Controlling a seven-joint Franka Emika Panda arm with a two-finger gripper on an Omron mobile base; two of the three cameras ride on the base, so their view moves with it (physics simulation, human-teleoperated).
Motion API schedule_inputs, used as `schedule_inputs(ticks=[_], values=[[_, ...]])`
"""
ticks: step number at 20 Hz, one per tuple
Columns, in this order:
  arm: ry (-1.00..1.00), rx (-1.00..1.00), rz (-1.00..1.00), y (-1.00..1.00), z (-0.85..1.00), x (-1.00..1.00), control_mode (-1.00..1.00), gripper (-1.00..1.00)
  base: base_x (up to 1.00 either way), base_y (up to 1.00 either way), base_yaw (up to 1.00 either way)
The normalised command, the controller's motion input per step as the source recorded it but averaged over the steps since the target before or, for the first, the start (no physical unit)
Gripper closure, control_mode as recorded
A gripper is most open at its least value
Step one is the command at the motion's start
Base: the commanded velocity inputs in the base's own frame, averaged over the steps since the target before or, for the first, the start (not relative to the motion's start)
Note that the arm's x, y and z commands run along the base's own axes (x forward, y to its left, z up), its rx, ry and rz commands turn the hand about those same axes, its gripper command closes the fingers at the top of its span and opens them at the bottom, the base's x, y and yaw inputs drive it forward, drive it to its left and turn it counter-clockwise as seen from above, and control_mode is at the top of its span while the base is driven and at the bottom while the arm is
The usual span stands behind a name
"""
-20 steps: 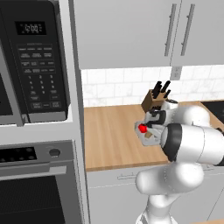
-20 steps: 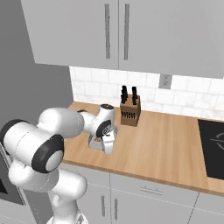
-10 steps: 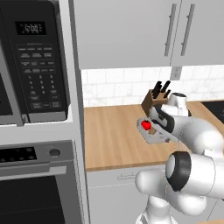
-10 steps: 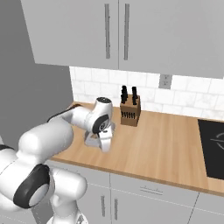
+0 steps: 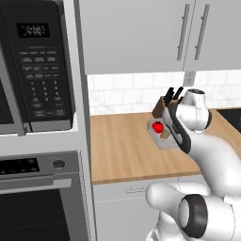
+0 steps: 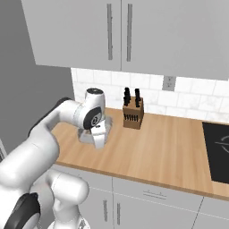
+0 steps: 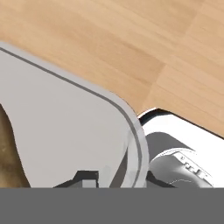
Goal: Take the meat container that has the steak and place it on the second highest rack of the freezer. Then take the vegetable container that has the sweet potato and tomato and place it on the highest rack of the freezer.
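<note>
Seemingly pinched by one rim between the pincer [image 7: 113, 177] fingers, the vegetable container [image 5: 163, 137] hangs just above the wooden countertop [image 5: 122, 150], though the grip itself is half hidden. Held at an edge, the tray could tip and spill the tomato [image 5: 158, 126] and sweet potato [image 5: 165, 135] if the arm swings fast. Its contents appear from the left base camera; the right base camera shows the arm masking the tray beside the knife block [image 6: 133, 114].
</note>
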Motion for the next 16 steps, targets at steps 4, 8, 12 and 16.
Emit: schedule_inputs(ticks=[4,8,12,16], values=[[-0.05,-0.01,-0.12,0.19,0.62,-0.33,-1.0,1.0,0.0,0.0,0.0],[0.0,0.0,-0.1,0.1,0.58,-0.36,-1.0,1.0,0.0,0.0,0.0],[-0.01,0.0,-0.12,0.07,0.49,-0.51,-1.0,1.0,0.0,0.0,0.0],[0.0,0.0,-0.13,0.08,0.51,-0.47,-1.0,1.0,0.0,0.0,0.0]])
